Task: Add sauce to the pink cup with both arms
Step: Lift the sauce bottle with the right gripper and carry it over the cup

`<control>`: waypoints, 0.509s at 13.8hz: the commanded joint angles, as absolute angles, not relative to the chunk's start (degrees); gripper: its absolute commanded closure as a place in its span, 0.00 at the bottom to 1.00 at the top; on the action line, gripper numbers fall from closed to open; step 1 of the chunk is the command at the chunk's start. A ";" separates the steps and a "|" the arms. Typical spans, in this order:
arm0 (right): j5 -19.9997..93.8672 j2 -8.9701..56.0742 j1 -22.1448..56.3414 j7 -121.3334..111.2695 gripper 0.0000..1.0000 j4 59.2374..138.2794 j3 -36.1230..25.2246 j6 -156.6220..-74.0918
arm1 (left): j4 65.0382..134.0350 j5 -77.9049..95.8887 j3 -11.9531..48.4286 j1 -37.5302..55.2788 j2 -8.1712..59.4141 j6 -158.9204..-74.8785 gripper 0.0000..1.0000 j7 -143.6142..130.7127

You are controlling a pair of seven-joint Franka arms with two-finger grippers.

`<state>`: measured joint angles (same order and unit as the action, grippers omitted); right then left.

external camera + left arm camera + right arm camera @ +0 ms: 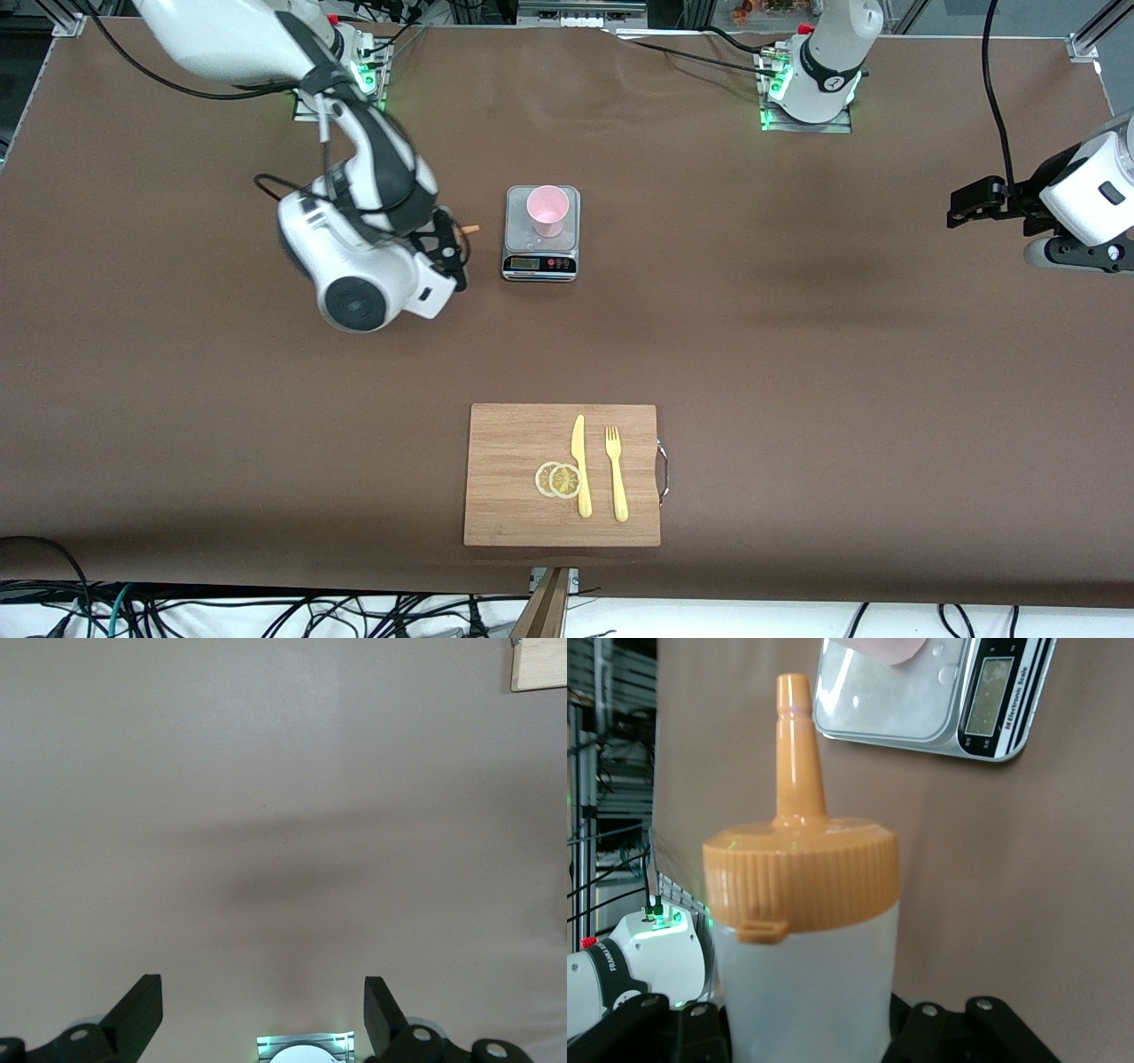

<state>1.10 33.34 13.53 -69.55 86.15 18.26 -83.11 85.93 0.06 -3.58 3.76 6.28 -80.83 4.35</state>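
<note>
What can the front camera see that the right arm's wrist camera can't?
Only the front view shows the wooden cutting board with the yellow plastic knife, the yellow plastic fork and two lemon slices, plus the left gripper waiting open over the table's left-arm end.

Only the right wrist view shows the frosted-white squeeze bottle up close, with its orange ribbed cap, held in the right gripper.

Both show the silver kitchen scale with the pale pink plastic cup standing on it, and the brown table.
</note>
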 commanded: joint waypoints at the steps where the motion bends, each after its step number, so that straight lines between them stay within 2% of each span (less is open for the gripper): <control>1: -3.59 33.05 14.58 -62.34 1.00 85.60 21.70 -82.44 | 84.02 -0.70 -3.16 3.25 7.21 -79.98 0.00 5.80; 7: -10.89 34.36 22.05 -51.69 1.00 85.52 22.59 -82.71 | 84.02 -0.70 -3.25 3.25 7.21 -79.98 0.00 5.80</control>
